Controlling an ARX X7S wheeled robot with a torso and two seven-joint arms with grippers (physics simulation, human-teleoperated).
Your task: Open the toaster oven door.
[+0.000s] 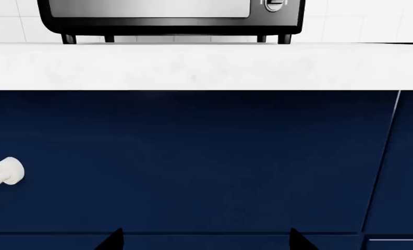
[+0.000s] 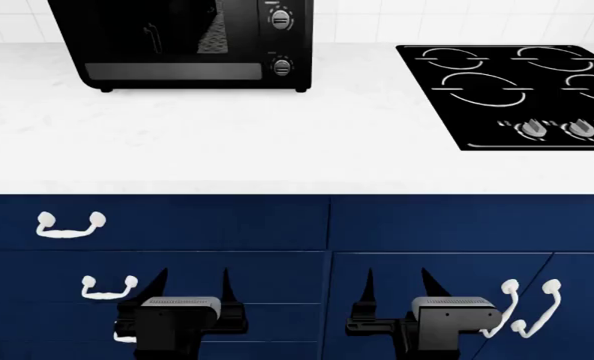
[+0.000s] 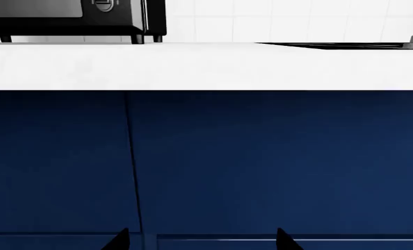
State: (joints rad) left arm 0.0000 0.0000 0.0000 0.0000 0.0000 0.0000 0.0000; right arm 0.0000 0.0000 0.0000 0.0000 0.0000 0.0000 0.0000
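Observation:
The toaster oven [image 2: 182,41] is a glossy black box at the back left of the white counter, with its knobs [image 2: 280,66] in a column on its right side. Its door [image 2: 157,34] is shut; the handle is out of view above the frame. The oven's lower edge also shows in the left wrist view [image 1: 171,18] and the right wrist view [image 3: 74,21]. My left gripper [image 2: 190,289] and right gripper [image 2: 397,289] hang low in front of the blue cabinets, both open and empty, well below and short of the oven.
A flat black cooktop [image 2: 517,94] with white rings lies at the counter's right. The white counter [image 2: 277,135] overhangs dark blue drawers with white handles [image 2: 69,225] [image 2: 109,287] [image 2: 529,304]. White tiled wall stands behind.

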